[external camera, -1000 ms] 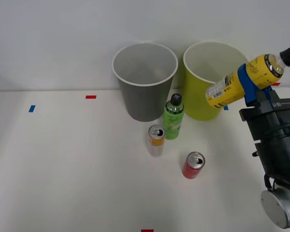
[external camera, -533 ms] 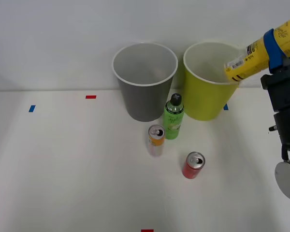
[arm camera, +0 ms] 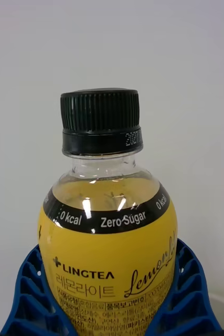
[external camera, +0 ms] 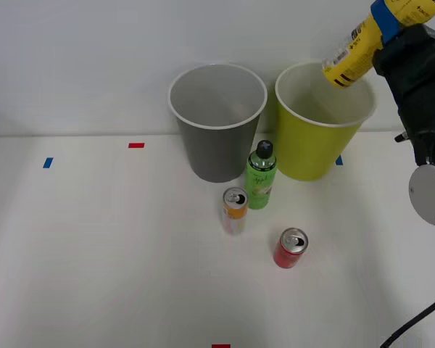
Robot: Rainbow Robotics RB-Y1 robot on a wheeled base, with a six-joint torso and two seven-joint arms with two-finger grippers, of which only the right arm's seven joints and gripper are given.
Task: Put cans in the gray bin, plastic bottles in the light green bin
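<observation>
In the front view the right gripper [external camera: 386,16] is raised at the upper right and pinches the yellow bottle [external camera: 362,40], which is tilted with its base pointing down over the open mouth of the light green bin [external camera: 315,148]; the gray bin [external camera: 216,148] stands just beside that bin, and the green bottle [external camera: 260,177], the white-and-orange can [external camera: 233,210] and the red can [external camera: 290,248] stand on the white surface [external camera: 101,246] before the bins. In the right wrist view the yellow bottle [arm camera: 109,252] sits between the two blue ribbed fingers [arm camera: 33,294], which press on both its sides, and its black cap [arm camera: 101,122] points away from the gripper [arm camera: 109,310].
</observation>
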